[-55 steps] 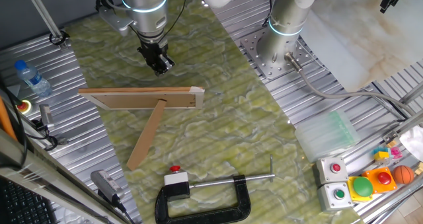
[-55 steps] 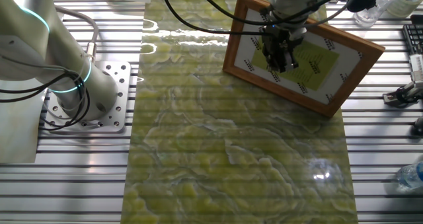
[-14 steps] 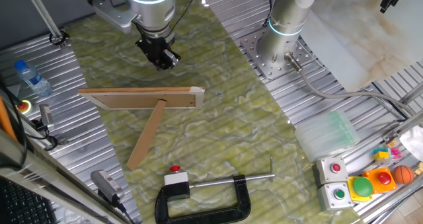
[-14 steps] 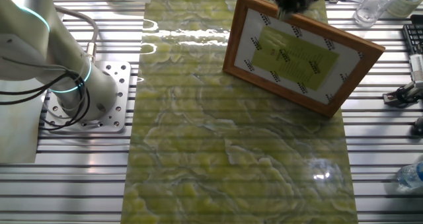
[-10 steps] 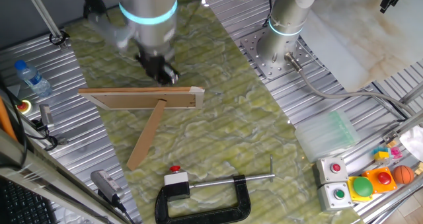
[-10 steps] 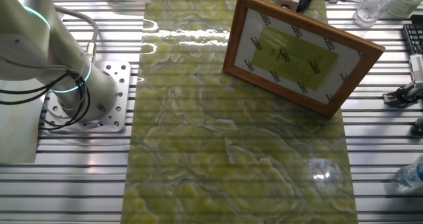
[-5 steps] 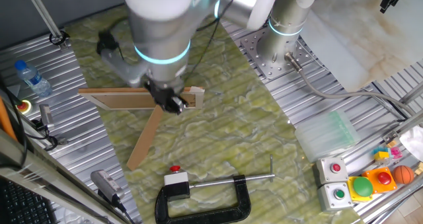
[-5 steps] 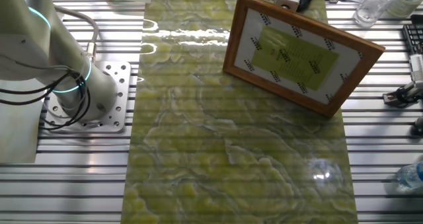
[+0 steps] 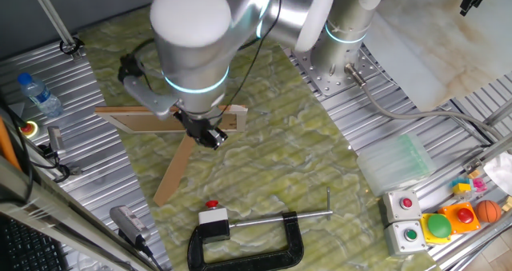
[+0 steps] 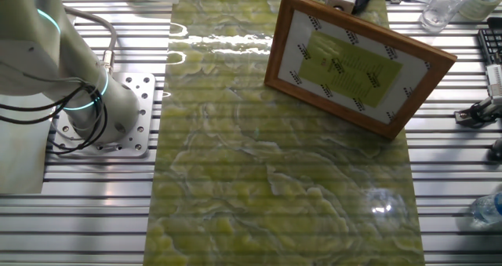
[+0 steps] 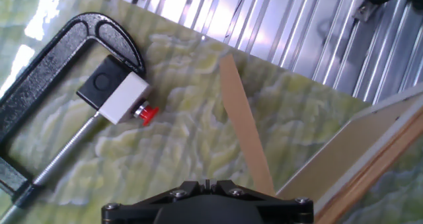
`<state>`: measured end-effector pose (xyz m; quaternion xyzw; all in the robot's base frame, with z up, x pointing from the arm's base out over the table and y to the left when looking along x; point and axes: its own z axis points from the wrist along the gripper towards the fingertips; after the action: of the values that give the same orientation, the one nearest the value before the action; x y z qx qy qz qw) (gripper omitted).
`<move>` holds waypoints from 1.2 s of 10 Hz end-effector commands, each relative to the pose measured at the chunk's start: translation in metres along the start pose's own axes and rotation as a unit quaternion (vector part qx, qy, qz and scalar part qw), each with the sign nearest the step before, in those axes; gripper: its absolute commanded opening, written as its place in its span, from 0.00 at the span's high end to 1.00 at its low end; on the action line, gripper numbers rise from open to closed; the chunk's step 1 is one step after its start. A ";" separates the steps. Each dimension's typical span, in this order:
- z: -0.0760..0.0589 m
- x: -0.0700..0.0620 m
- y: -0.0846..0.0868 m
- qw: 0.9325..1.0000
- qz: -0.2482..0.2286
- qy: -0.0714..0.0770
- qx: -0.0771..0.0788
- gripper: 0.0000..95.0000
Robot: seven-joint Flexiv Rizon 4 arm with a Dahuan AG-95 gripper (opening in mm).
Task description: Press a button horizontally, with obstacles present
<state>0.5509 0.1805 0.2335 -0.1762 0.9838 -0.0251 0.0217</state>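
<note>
A picture frame and the brown leg that props it from behind stand on our green marbled bench [image 9: 264, 167]. Our claw [image 9: 208, 135] hovers where they meet; it is clenched. Beyond the leg, the tiny red button [image 11: 147, 113] tops its white box [image 11: 122, 96], seemingly clamped in the black C-clamp [image 11: 46, 72].
</note>
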 end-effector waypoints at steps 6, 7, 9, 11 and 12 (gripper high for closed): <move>-0.001 0.000 0.000 0.999 -0.014 0.050 0.005 1.00; -0.001 0.000 0.000 0.999 -0.018 0.047 0.005 1.00; -0.001 0.000 0.000 0.999 -0.021 0.047 0.005 1.00; 0.003 0.004 -0.001 0.999 -0.024 0.047 0.003 1.00; 0.007 0.007 -0.002 0.999 -0.025 0.046 0.002 1.00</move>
<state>0.5432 0.1749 0.2248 -0.2021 0.9786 -0.0362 -0.0150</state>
